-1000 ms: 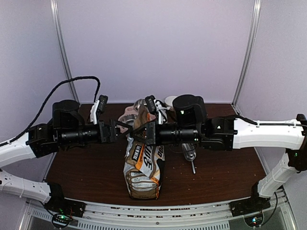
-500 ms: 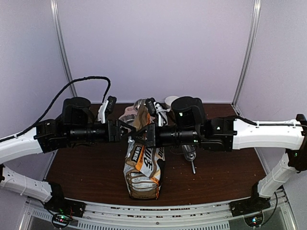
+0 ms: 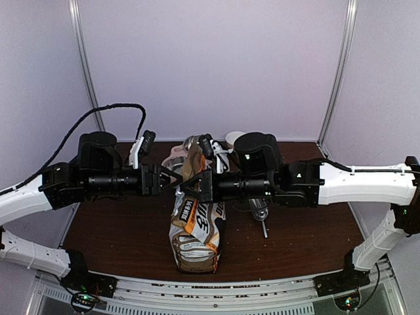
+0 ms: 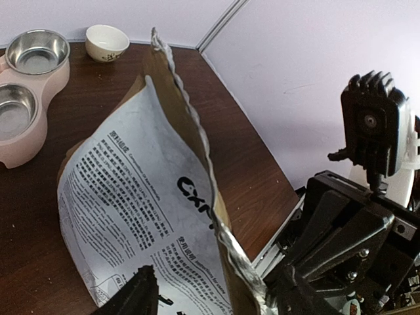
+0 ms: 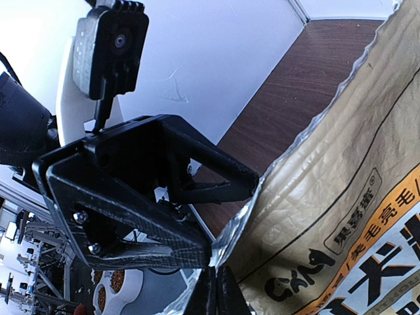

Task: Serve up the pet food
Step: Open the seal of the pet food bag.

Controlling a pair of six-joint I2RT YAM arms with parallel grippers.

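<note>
The pet food's white-and-kraft-brown printed bag (image 3: pixel 197 230) is held upright near the dark brown worktop's (image 3: pixel 118 243) front edge, its rim clamped by the right gripper (image 5: pixel 216 289), the left gripper (image 4: pixel 216 298) being observed with jaws apart astride it.

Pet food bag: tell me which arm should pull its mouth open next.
Left. The right tool is shut on the bag at its silver-lined rim, anchoring it. The left tool stands open astride that rim, so it can probably pinch and pull.
</note>
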